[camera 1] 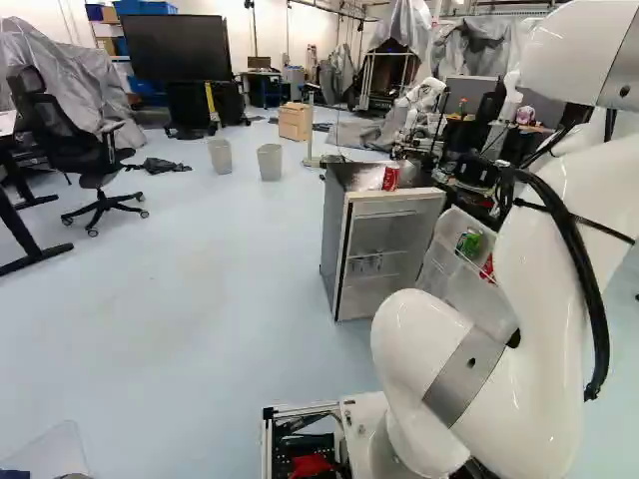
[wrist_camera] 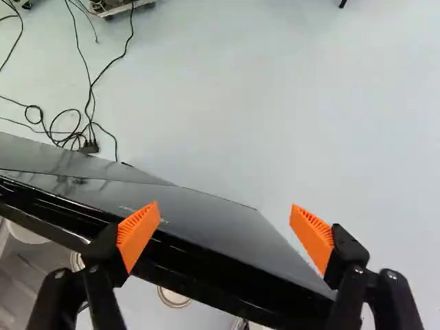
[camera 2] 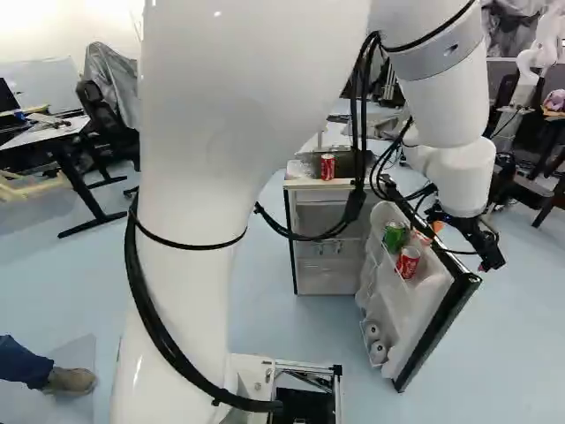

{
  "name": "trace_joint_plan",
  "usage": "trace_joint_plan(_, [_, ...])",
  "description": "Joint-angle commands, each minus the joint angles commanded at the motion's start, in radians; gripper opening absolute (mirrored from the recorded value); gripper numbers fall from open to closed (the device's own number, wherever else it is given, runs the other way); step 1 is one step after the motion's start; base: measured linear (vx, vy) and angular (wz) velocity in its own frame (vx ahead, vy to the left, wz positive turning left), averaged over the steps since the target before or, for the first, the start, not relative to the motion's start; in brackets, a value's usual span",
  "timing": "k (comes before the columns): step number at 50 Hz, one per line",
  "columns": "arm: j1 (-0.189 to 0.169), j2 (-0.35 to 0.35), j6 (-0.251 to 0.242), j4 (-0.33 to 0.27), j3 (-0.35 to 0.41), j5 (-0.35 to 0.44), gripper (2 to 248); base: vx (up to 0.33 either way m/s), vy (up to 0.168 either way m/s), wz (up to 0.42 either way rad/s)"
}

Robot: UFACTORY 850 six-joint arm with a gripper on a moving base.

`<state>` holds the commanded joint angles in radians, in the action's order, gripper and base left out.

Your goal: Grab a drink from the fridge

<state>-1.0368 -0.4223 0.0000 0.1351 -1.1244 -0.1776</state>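
From the left, you've a red can [camera 2: 327, 167] upright by the front edge of the fridge's [camera 2: 309, 185] top; then a green can [camera 2: 395, 236] and second red can [camera 2: 408, 262], roughly upright in the open door's [camera 2: 424, 305] white rack; rightmost, your gripper [camera 2: 491, 261], fingers spread, gripping nothing. The wrist view shows the glossy black outer panel [wrist_camera: 213, 223].

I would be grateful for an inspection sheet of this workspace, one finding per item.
Surface: fridge top bears a red can.
Job's things: fridge door open, green can and second red can on its shelf.
Clutter: crumpled dark thing on the floor near an office chair.
Gripper: jaws open, near the door's outer edge.
Cables: black ones strapped to the arm; others looped on the floor.
Surroundings: two bins; another robot.
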Motion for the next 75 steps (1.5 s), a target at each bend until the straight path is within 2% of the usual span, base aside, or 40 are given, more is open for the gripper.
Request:
trace_joint_plan(36, [0.01,0.11,0.0,0.0,0.141,0.0,247,0.0,0.0,0.0])
trace_joint_plan(75, [0.066,0.226,0.0,0.0,0.282,0.0,247,0.0,0.0,0.0])
